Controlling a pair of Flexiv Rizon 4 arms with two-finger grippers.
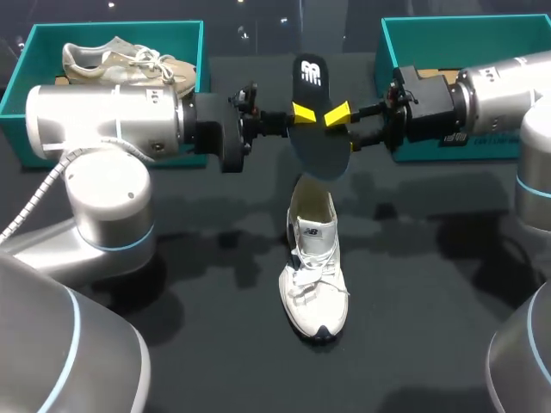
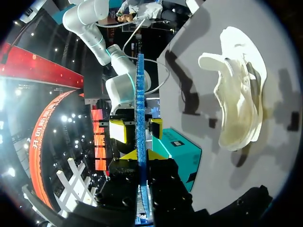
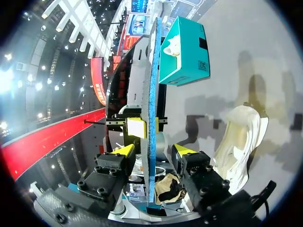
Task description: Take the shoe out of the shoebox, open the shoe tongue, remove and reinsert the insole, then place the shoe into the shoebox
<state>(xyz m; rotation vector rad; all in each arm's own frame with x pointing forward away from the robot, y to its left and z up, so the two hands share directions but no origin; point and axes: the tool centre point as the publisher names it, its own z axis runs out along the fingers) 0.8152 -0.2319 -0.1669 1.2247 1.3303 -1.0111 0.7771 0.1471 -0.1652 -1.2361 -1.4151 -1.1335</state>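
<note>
A: Checking the left claw. Gripping what?

B: Pinching the insole between narrow fingers, one tip on each face. Holding it in the air, roughly level judging by the edge-on wrist views, just beyond the heel end of the shoe.

A: Checking the right claw.

B: Straddling the opposite edge of the same insole with fingers wide. Showing a gap at each tip, so apparently carrying nothing.

A: Listing hazards.

B: Risking a drop if loosening the left claw before closing the right one, the insole likely landing on the shoe or the table. Risking a bend or twist too: clamping a thin, flexible sheet at mid-length, both ends sticking out unsupported. Risking finger contact as well, four tips crowding one narrow strip.

A: Locating the shoe.

B: Resting on its sole at the table's middle, toe pointing towards the robot, tongue looking lifted. Possibly sliding during reinsertion, nothing pinning it down.

A: Describing the surface.

B: Appearing dark, flat and matte; probably offering only modest grip.

A: Describing the room.

B: Standing at the far corners: left box containing a second shoe, right box partly hiding behind the right arm. Sitting well apart from the shoe, both.
</note>
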